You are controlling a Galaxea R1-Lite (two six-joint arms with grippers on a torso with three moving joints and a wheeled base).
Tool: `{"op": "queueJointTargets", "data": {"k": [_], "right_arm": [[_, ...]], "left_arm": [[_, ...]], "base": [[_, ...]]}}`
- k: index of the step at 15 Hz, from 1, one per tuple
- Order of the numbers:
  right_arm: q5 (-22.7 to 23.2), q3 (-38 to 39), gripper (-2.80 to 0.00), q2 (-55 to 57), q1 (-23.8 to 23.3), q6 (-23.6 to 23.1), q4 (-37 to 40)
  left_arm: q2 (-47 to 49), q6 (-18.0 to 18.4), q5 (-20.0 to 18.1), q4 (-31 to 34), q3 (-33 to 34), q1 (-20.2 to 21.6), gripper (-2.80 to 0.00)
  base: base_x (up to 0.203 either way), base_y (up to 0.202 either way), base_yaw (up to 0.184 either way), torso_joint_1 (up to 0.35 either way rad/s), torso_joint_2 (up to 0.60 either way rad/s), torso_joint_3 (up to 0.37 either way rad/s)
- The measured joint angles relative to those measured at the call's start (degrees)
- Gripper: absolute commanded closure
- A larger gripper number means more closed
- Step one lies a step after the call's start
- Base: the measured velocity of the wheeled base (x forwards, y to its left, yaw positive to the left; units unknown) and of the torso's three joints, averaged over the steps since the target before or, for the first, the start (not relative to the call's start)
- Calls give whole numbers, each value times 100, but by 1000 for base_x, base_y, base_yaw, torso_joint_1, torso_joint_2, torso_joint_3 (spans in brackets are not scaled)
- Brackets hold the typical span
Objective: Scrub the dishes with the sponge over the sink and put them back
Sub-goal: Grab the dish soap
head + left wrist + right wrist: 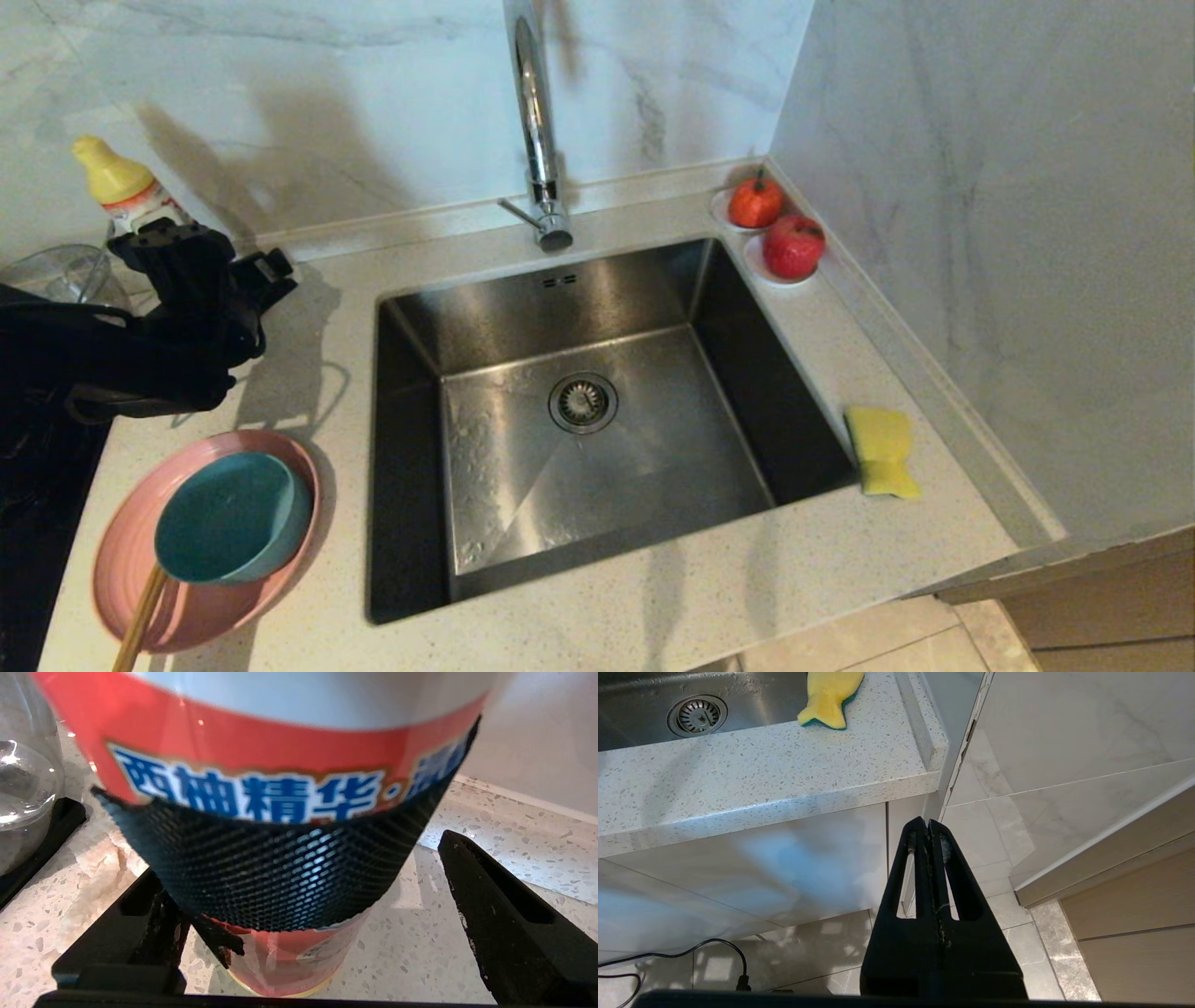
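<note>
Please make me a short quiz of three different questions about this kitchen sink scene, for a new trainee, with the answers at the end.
1. True or false: the yellow foam sponge lies inside the square stainless-steel sink.
2. Multiple choice: the small teal-blue bowl sits A) in the sink, B) on the wide pink round plate, C) beside the two red fruits.
3. Fill in: the open left gripper has its fingers on either side of a red-labelled ______ with a yellow cap.

Key:
1. False; it lies on the speckled counter, right of the sink.
2. B.
3. Bottle. The right gripper is shut, parked below the counter edge.
</note>
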Motion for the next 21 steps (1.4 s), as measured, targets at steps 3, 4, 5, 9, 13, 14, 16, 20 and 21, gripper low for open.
{"op": "queueJointTargets", "data": {"k": [3,4,5,9,13,14,16,20,21], "right_arm": [[2,0,0,0,0,0,0],[1,0,0,0,0,-3,-1],[1,0,0,0,-1,0,0],[1,0,0,0,0,-3,0],[2,0,0,0,-1,-1,0],[2,0,0,0,-1,-3,0],[1,0,0,0,0,-3,0],[-1,0,0,0,-1,0,-2],[-2,0,0,0,-1,-3,0]], "left_arm": [[16,5,-4,0,-36,2,-280],[21,2,-6,0,-65,2,-280],[24,5,-6,-1,-85,2,-280],[39,50,94,-235,-112,-7,0],[68,91,124,-408,-124,-11,0],[103,112,124,-446,-131,-9,0],[191,137,127,-570,-143,-10,0],[240,124,127,-568,-185,-10,0],[222,123,125,-541,-187,-11,0]], "base": [[0,0,0,0,0,0],[0,0,0,0,0,0],[0,0,0,0,0,0],[0,0,0,0,0,0],[0,0,0,0,0,0],[0,0,0,0,0,0],[0,0,0,0,0,0],[0,0,0,0,0,0],[0,0,0,0,0,0]]}}
